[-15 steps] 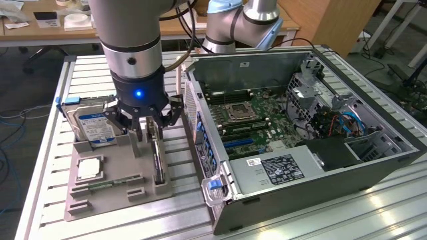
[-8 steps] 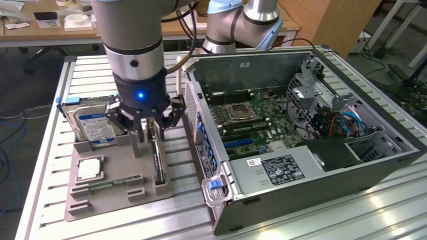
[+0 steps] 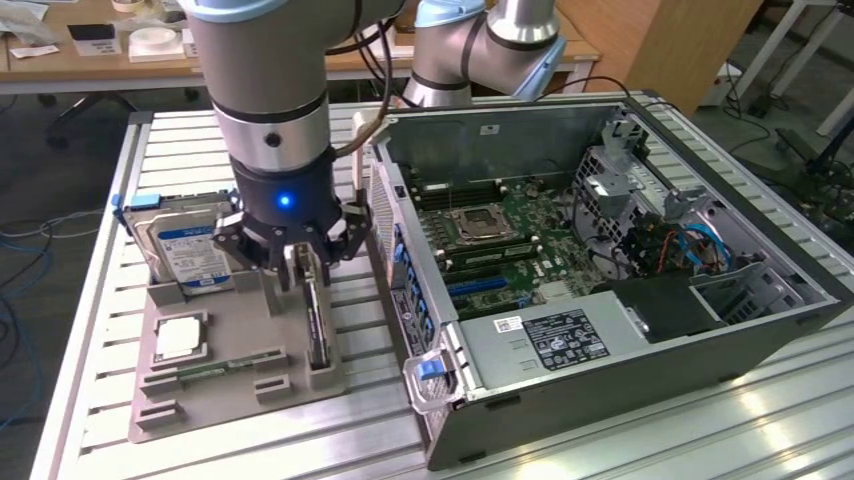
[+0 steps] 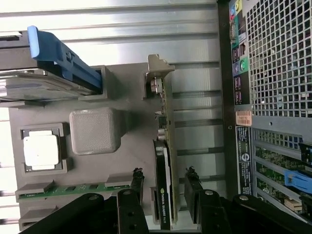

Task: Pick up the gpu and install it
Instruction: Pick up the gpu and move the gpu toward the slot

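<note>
While gripper [image 3: 302, 270] sits low over gray tray [image 3: 234, 330], fingers [image 4: 137, 181] are apart, one each side of gpu [image 3: 318, 325] w/ gaps; gpu stands on edge in tray, 9 o'clock of PC case [image 3: 667, 360].

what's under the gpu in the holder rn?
The grey holder tray. The gpu stands on edge in one of its slots, with the open jaws on either side, not touching it. The card itself covers its lower edge and the slot floor.

Upright arm [image 3: 271, 95], wrist [image 3: 283, 198] straight down, gripper [image 3: 304, 272] low, jaws wide apart.
</note>
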### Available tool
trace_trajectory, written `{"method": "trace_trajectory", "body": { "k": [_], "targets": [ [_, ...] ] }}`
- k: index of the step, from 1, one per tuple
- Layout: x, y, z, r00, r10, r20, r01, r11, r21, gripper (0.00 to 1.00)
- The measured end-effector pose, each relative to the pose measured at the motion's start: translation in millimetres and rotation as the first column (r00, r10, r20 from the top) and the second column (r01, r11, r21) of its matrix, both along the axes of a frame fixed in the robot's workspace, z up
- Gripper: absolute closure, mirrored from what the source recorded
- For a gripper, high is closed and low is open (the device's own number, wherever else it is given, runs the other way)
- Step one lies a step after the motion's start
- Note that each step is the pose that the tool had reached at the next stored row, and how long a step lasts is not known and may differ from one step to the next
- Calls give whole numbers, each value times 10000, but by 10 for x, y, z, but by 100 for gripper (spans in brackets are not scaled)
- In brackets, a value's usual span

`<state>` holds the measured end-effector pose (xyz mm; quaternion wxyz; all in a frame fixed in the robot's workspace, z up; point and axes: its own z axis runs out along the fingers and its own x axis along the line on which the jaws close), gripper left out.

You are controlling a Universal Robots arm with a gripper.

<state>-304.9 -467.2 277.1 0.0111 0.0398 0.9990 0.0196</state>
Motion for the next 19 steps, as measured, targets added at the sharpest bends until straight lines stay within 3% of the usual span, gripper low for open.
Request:
{"method": "trace_trajectory", "body": {
  "k": [9,19],
  "targets": [
    [3,-80,-69,10000,58,-40,-58,10000,-26,53],
    [33,-85,-215,9999,106,-68,-106,9999,-30,53]
  ]
}}
